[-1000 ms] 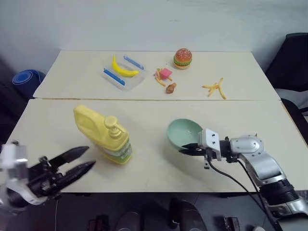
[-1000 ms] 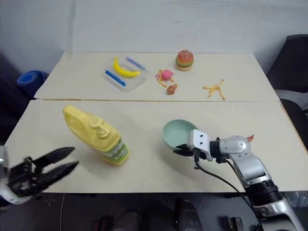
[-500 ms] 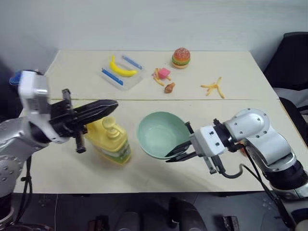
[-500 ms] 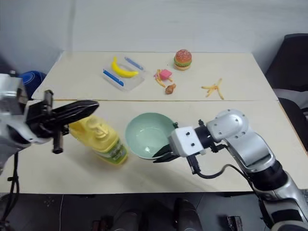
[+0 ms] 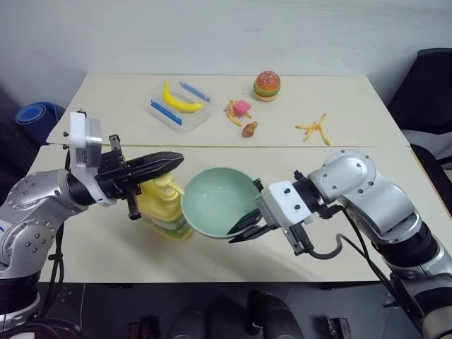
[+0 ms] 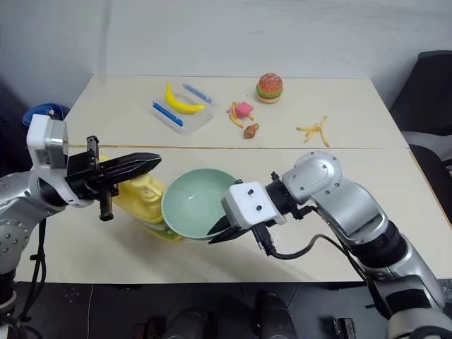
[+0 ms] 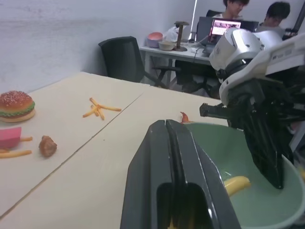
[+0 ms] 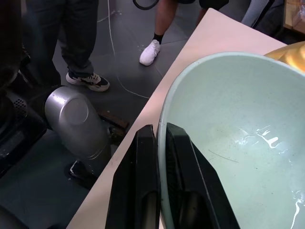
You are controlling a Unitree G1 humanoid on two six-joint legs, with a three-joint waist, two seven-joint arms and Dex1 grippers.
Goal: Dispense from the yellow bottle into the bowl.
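- While your right gripper (image 5: 240, 231) has its jaws clamped on the bowl's (image 5: 215, 200) rim, the bowl hangs tilted above the counter (image 5: 332, 180), beside the yellow bottle (image 5: 161, 205).
- Your left gripper (image 5: 173, 161): jaws closed, empty, over the bottle's pump.

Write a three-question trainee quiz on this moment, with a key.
1. True or false: the right gripper pinches the rim of the bowl, which is lifted off the table.
2. Which item lies in the clear tray on the far table? A) burger B) banana C) fries
3. Fill in: the left gripper is ____ above the pump of the yellow bottle.

Key: 1 true, one finger on each side of the rim. 2 B, the banana. 3 shut, with its fingers pressed together.
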